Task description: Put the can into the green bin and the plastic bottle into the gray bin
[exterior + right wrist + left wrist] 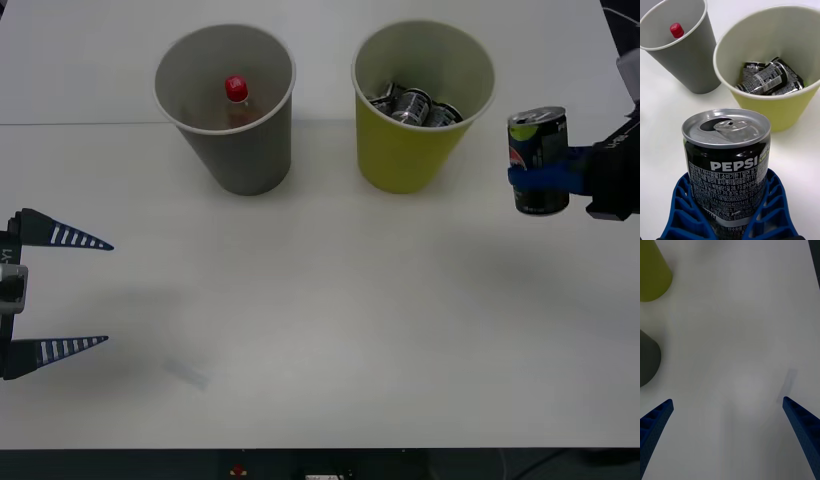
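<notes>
Bottle step: the small clear plastic bottle with a round red cap stands inside the large gray cup-shaped bin; this half of the task looks complete.
Can step: the small silver-topped metal can with a dark label is upright, off the white tabletop, just beside the large yellow-green cup-shaped bin on its right, not yet over the rim.
Right gripper: jaws clenched around the lower body of the can.
Green bin contents: several dark-labelled cans lie at the bottom.
Left gripper: well above the tabletop at the near left, jaws released, grasping nothing.
Remaining: by judgement, carrying the held can above the green bin and letting go.
</notes>
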